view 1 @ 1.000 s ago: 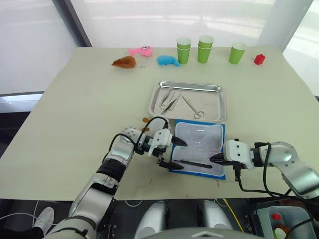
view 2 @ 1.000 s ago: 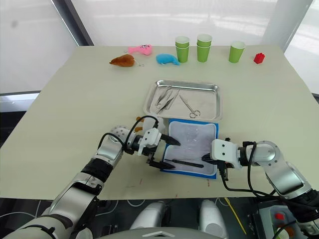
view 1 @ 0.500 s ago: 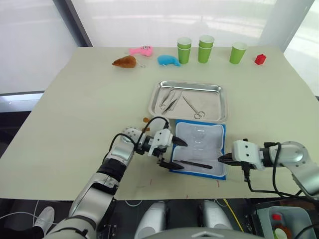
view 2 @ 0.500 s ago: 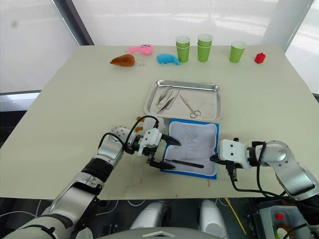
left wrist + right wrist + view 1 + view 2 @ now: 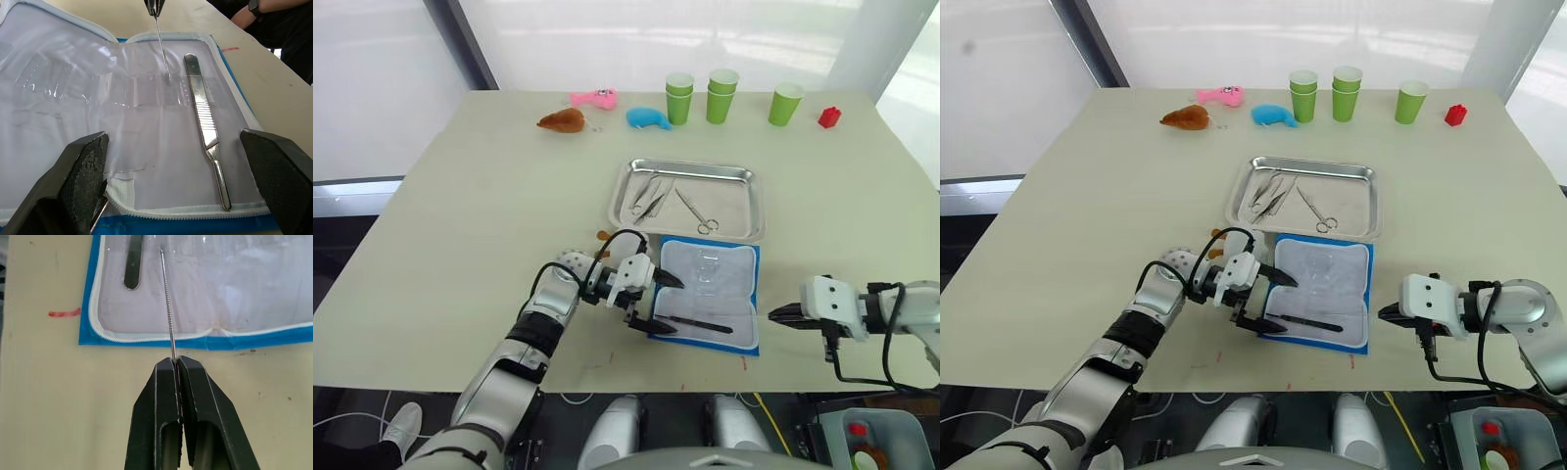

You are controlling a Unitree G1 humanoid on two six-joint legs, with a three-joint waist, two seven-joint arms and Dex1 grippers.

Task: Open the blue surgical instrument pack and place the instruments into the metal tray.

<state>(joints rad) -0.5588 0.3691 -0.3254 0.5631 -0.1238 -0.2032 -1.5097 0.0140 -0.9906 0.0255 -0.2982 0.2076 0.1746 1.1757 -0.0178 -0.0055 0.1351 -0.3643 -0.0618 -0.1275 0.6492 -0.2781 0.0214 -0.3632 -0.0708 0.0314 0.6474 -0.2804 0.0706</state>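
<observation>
Tabletop (image 5: 470,196): broad, pale cream, carrying all items listed. Metal tray (image 5: 749,201): shiny steel, rounded corners, set near the middle of the tabletop just beyond the pack; it holds several thin silver instruments (image 5: 651,195), with a pair of scissors (image 5: 693,211) lying diagonally beside them. Blue surgical instrument pack (image 5: 707,295): lying open flat on the near side of the tray, pale lining and clear pockets facing up, blue edge and white zip around the rim; one flat silver scalpel handle (image 5: 205,125) rests on the lining near the pack's near edge. Left gripper (image 5: 657,303): over the pack's left edge, its two black fingers spread wide, one to each side of the lining, holding nothing. Right gripper (image 5: 775,315): off the pack's right side, above bare tabletop, fingers pressed together on the end of a thin silver needle-like probe (image 5: 167,307), whose tip reaches over the pack's edge above the lining. Along the far edge of the tabletop: two stacks of green cups (image 5: 723,93) and a single green cup, a pink toy (image 5: 591,98), a brown toy (image 5: 562,120), a small blue plush toy (image 5: 648,118), a small red block (image 5: 828,117). A short red mark (image 5: 64,313) on the tabletop beside the pack's corner.
</observation>
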